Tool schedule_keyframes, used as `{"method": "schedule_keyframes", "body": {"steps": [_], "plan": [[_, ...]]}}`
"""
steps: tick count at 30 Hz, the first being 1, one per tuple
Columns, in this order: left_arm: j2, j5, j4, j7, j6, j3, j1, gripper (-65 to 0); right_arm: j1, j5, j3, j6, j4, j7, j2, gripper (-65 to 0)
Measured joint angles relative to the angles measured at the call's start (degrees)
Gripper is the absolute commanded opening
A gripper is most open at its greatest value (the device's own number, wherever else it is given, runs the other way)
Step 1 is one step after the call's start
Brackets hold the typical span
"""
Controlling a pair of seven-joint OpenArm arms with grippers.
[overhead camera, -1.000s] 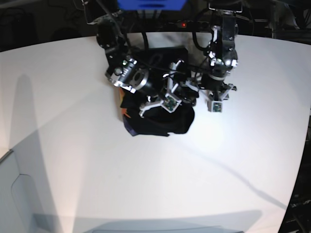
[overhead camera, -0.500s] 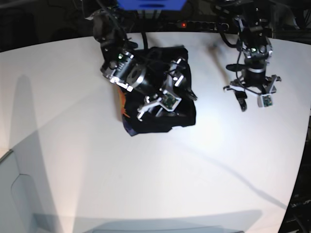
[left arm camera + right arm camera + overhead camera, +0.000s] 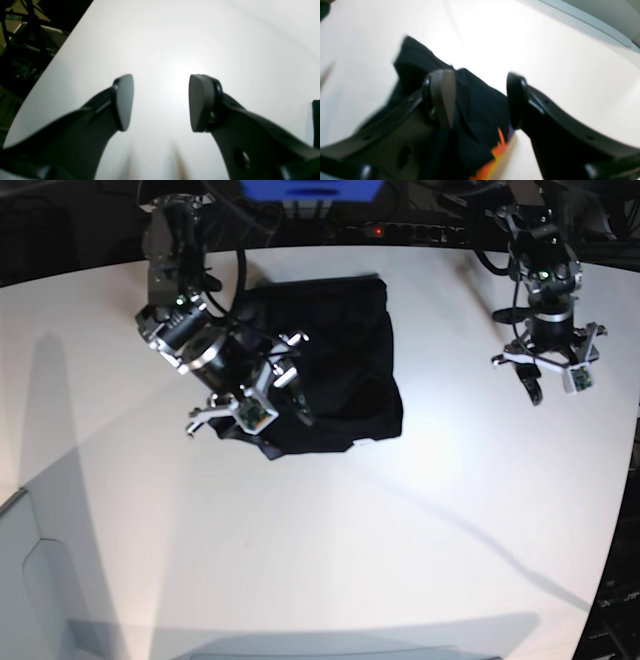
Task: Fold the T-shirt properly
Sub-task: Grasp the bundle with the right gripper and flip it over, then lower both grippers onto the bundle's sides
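Surface: white table (image 3: 320, 540), matte, with broad soft shadows; dark clutter and cabling behind its far edge; a pale grey bin edge at the near left corner.

T-shirt (image 3: 330, 370): black, folded into a rough rectangle, flat on the far-centre of the table.

Base view only: both arms together, and most of the shirt's outline.

Right wrist view only: orange-and-purple print (image 3: 495, 155) along one shirt edge, blurred.

Left wrist view only: bare table between the pads (image 3: 123, 100); a dark sliver at the right border, unidentifiable.

Right gripper (image 3: 245, 405): jaws apart, nothing between them, above the shirt's left edge; contact with the cloth cannot be told.

Left gripper (image 3: 548, 375): jaws apart, empty, over bare table, well apart from the shirt, off its right side.
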Motion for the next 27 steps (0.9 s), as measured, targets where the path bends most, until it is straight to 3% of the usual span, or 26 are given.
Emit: {"method": "schedule_keyframes", "body": {"steps": [5, 10, 13, 20, 27], "plan": [[0.1, 0.0, 0.0, 0.0, 0.0, 0.1, 0.0, -30.8, -5.0, -0.1, -6.2, 0.0, -4.1, -0.3, 4.3, -31.0], [0.0, 0.0, 0.1, 0.0, 0.0, 0.1, 0.0, -30.8, -6.7, 0.4, -18.7, 0.0, -3.6, 0.3, 8.8, -31.3], [0.0, 0.0, 0.2, 0.0, 0.0, 0.1, 0.0, -30.8, -6.5, 0.2, -22.3, 0.0, -3.5, 0.3, 9.1, -31.3], [0.0, 0.0, 1.6, -0.1, 0.0, 0.0, 0.0, -30.8, -4.0, 0.7, -20.2, 0.0, 2.3, 0.7, 7.8, -31.3], [0.0, 0.0, 1.6, 0.0, 0.0, -2.2, 1.5, -30.7, -3.0, 0.5, -11.3, -0.1, 2.1, 0.3, 7.7, -31.4]]}}
